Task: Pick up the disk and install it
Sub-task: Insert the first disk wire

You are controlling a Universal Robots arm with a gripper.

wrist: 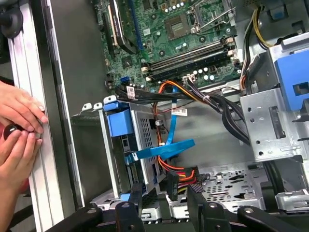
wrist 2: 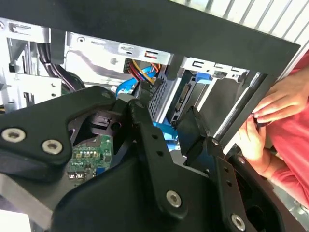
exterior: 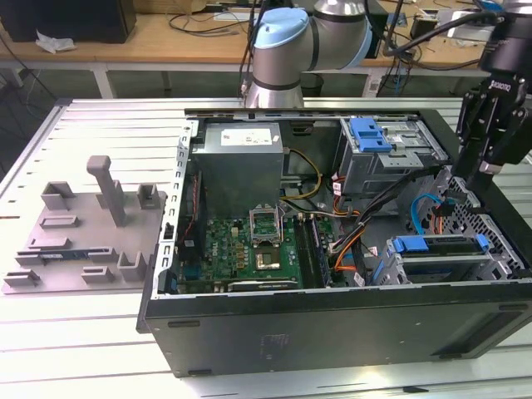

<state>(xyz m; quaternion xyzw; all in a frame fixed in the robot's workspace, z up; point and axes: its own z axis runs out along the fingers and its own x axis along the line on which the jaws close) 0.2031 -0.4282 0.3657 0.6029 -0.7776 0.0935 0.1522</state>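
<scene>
Gripper (exterior: 480, 170) hangs at exterior view's right, above the drive cage (exterior: 499, 249). Fingers (wrist: 136, 200) spread, nothing btwn them. Disk (exterior: 439, 248) sits in the cage, blue bracket showing, below me, no contact. Judgement: pick + insert look done; can't tell if fully latched. Person's hands (wrist: 19, 130) at table edge.

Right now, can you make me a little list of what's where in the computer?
computer case: lid off, lying flat
motherboard: green, inside the case
disk: in its blue bracket, sitting in the drive cage
gripper: open, empty, near the disk
hands: a person's, at the table's edge
</scene>
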